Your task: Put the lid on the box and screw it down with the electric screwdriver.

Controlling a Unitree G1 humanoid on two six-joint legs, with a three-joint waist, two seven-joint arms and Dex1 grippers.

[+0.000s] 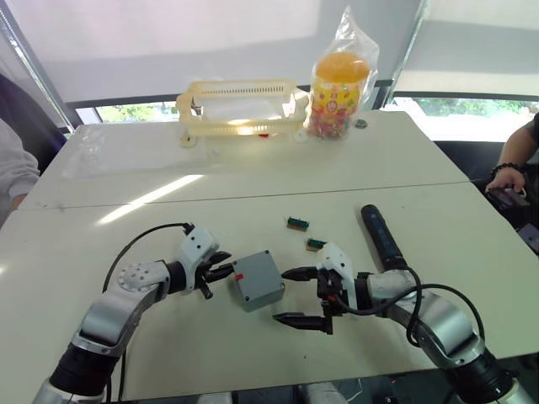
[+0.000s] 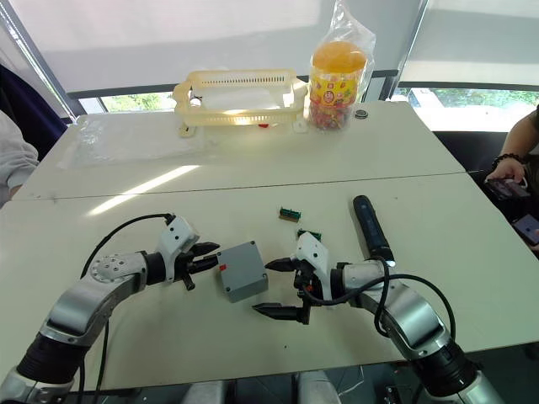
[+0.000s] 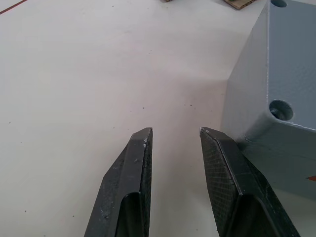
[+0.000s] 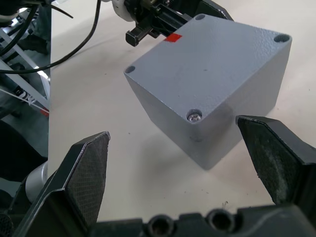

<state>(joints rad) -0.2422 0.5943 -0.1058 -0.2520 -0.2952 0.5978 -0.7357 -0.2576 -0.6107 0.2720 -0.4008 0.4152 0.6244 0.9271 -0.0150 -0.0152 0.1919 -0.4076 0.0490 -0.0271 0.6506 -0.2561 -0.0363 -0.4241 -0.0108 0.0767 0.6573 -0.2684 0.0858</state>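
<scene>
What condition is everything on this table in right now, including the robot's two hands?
box: closed, lid on, one screw seen in a corner, other seen holes empty.
electric screwdriver: lying flat on the table, unheld.
left gripper: fingers slightly open, empty, beside the box.
right gripper: fingers wide open, empty, facing the box.
candy jar: upright, lid on.

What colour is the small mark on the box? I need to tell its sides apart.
Red, on the grey-blue box beside the left gripper; the right wrist view shows it best.

A lab or test room: white tables (image 1: 253, 185) by blinded windows (image 1: 210, 38), people seated alongside.
</scene>
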